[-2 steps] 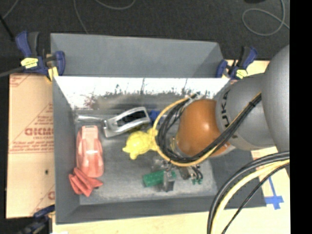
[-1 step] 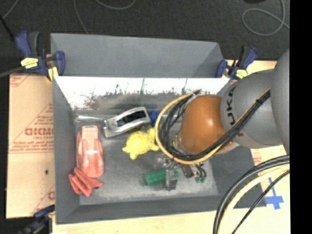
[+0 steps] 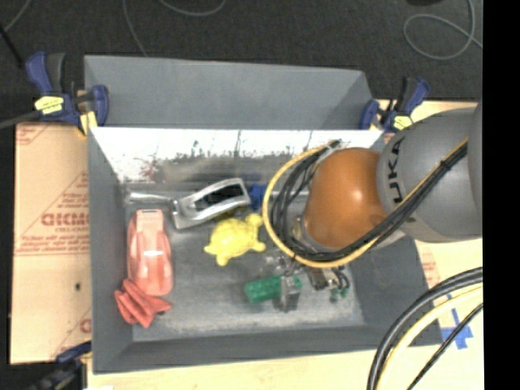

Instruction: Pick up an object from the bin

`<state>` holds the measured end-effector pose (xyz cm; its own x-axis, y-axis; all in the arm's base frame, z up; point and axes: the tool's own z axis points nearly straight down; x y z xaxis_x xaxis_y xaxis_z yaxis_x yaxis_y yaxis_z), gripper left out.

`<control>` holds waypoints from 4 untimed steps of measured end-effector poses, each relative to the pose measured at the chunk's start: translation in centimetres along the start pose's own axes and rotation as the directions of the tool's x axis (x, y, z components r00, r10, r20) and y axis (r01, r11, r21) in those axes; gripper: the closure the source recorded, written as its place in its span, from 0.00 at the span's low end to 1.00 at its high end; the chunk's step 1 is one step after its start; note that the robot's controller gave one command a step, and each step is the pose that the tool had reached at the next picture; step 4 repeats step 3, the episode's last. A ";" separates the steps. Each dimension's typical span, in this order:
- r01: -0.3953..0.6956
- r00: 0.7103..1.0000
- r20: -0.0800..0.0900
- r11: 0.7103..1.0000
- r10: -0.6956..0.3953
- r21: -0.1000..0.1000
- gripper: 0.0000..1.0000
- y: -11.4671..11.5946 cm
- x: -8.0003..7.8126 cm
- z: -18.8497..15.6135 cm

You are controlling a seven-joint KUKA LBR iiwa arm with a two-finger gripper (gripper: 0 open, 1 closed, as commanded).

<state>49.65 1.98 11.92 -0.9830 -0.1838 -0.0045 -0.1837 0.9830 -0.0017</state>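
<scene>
End effector [image 3: 297, 288] hung low toward five o'clock in the grey metal bin [image 3: 107, 242], its grip state unreadable, with a small green plastic block [image 3: 261, 290] just beside it at nine o'clock, lying nine-to-three.

We find bare bin floor [image 3: 199, 299] along the near wall, between the pink toy car [image 3: 150, 254] and the green piece [image 3: 262, 290]; the yellow turtle [image 3: 231, 240] and silver tool [image 3: 210, 201] crowd the middle; the arm's orange cover [image 3: 345, 197] blocks the right side; a red crumpled thing [image 3: 138, 305] fills the near-left corner.
</scene>
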 end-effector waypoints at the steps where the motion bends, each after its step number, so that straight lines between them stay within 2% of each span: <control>1: 0.000 1.000 0.005 1.000 0.000 0.001 1.00 0.0 -0.1 -1.7; 3: 0.000 1.000 0.003 1.000 0.000 0.001 1.00 -0.1 -0.1 -3.8; 4: 0.000 1.000 0.003 1.000 0.000 0.001 1.00 -0.1 -0.1 -3.8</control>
